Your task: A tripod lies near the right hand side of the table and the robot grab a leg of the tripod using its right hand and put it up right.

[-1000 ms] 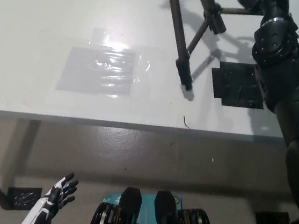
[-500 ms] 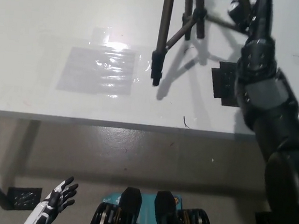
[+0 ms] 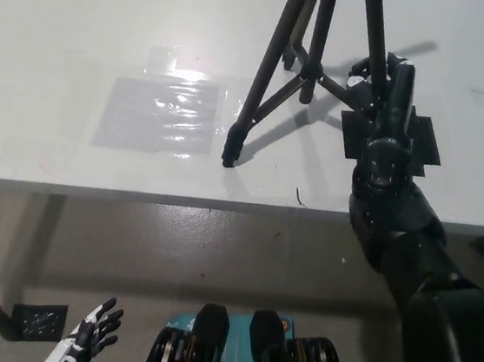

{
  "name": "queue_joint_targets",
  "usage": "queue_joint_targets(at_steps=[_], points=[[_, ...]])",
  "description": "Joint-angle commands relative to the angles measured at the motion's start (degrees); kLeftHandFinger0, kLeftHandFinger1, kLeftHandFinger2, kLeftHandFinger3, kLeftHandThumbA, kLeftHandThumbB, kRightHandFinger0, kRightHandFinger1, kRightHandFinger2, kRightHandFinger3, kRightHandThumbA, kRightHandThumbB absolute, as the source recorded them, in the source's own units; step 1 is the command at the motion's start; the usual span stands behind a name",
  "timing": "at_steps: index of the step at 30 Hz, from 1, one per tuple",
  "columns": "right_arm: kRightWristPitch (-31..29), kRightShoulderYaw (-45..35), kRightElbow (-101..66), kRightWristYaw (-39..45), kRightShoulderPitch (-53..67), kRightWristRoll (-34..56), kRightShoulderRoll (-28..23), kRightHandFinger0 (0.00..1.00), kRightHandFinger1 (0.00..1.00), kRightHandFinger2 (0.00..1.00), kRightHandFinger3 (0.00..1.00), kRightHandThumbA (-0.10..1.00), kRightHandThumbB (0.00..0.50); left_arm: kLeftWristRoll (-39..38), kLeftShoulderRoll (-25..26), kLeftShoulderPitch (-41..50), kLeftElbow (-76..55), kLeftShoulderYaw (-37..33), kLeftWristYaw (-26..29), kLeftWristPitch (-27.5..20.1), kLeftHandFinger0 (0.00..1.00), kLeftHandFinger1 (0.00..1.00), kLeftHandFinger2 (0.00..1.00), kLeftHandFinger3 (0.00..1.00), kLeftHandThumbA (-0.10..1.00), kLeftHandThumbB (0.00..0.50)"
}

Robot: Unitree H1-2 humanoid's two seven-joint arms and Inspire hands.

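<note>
One black right hand (image 3: pixel 377 81) reaches up over the far right part of the white worktop (image 3: pixel 84 32), closed around a leg of the tripod (image 3: pixel 315 41) at the right side. The black forearm runs down from it toward the lower right corner of the view. The tripod stands with its legs spread; its top goes out of the picture at the upper edge. Its nearest leg slants down to the left and its foot (image 3: pixel 229 156) touches the worktop just right of a shiny clear plastic sheet (image 3: pixel 164 113). A black square plate (image 3: pixel 421 140) lies flat on the worktop beneath the wrist, partly covered by it. The white left hand (image 3: pixel 93 332) hangs low at the bottom left, below the worktop edge, fingers apart and holding nothing.
</note>
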Motion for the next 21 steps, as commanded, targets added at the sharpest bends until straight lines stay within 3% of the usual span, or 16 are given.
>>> queue_joint_targets(at_steps=[1,3,4,5,6,7,8,9,14,18,21], points=[[-2.43,0.09,1.07,-0.44,1.45,3.13,1.57,0.0,0.09,0.49,0.53,-0.1,0.107,0.58,-0.44,0.86,-1.1,0.01,0.69,-1.79,1.0,1.0,1.0,1.0,1.0,0.211],[-2.13,0.23,1.08,0.06,1.36,3.17,1.3,0.0,0.11,0.51,0.56,-0.09,0.118,0.8,-0.5,0.92,-1.26,0.03,0.78,-1.92,1.0,1.0,1.0,1.0,1.0,0.21],[-2.39,0.51,0.83,1.06,1.34,3.07,0.89,0.06,0.19,0.58,0.62,0.07,0.174,0.55,-0.53,0.83,-1.17,0.07,0.65,-1.68,1.0,1.0,1.0,1.0,1.0,0.216],[-2.55,0.74,0.73,2.03,1.24,3.02,0.66,0.14,0.32,0.73,0.77,0.18,0.222,0.55,-0.49,0.76,-1.27,0.12,0.64,-1.5,1.0,1.0,1.0,1.0,1.0,0.214],[-3.15,1.27,0.39,5.03,1.18,3.01,0.12,0.42,0.64,1.0,1.0,0.4,0.341,0.66,-0.45,0.67,-0.99,0.11,0.63,-1.71,1.0,1.0,1.0,1.0,1.0,0.215],[-3.41,1.58,0.18,7.54,1.03,3.28,-0.18,0.66,0.85,1.0,1.0,0.52,0.397,0.68,-0.39,0.56,-0.81,0.15,0.59,-1.86,1.0,1.0,1.0,1.0,1.0,0.224],[-3.68,1.91,-0.21,11.78,0.84,3.86,-0.7,0.92,1.0,1.0,1.0,0.62,0.438,0.63,-0.4,0.57,-0.76,0.12,0.51,-2.0,1.0,1.0,1.0,1.0,1.0,0.221],[-4.16,1.61,-0.85,18.27,0.4,5.51,-1.37,1.0,1.0,1.0,1.0,0.68,0.492,0.41,-0.46,0.64,-0.79,0.13,0.41,-1.99,1.0,1.0,1.0,1.0,1.0,0.22],[-3.53,3.49,-7.73,25.11,-1.39,6.31,-3.01,1.0,1.0,1.0,1.0,0.86,0.5,0.19,-0.4,0.62,-0.57,0.11,0.18,-2.14,1.0,1.0,1.0,1.0,1.0,0.2],[-1.55,5.05,-19.43,29.74,-1.04,8.34,-4.05,1.0,1.0,1.0,1.0,0.88,0.5,0.44,-0.34,0.93,-0.42,0.18,0.32,-2.74,1.0,1.0,1.0,1.0,1.0,0.2],[5.39,6.13,-32.02,31.66,0.84,10.05,-4.55,1.0,1.0,1.0,1.0,0.88,0.5,0.27,-0.2,1.45,-0.55,0.2,0.15,-2.64,1.0,1.0,1.0,1.0,1.0,0.196]])
